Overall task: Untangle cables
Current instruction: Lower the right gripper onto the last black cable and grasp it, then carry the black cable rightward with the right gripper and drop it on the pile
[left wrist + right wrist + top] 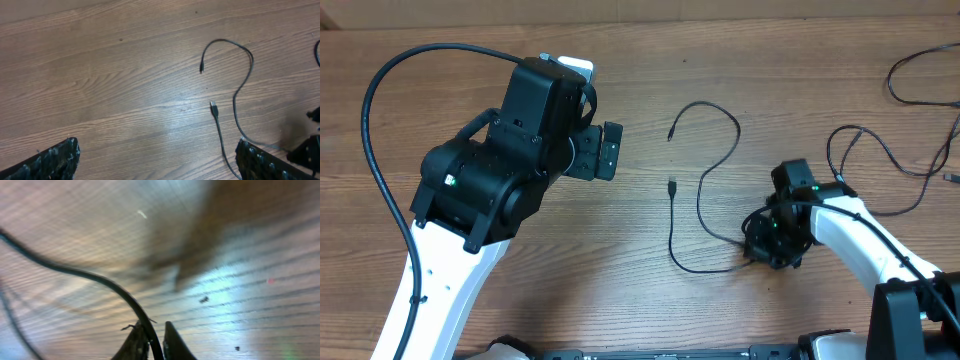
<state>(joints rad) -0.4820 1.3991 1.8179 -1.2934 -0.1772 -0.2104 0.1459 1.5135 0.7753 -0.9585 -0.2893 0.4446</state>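
Wood-grain tabletop [630, 300] carries a thin black cable [671, 225] at centre, both plug ends lying free. The right gripper [155, 337] is pinched shut on its bend (snugly, it seems). Best to draw it slowly nearward, clear of the other cables [891, 80] at far right. The left gripper [157, 160] hangs wide open.

Overhead: fixed above the table [620, 280], looking straight down, both arms in frame. Left wrist: held high, angled down at the wood, its finger pads [55, 160] at the bottom corners. It shares the looping cable [247, 51] with overhead. Right wrist: very close to the surface, blurred. What runs to its fingertips [135, 342] is probably that same cable.
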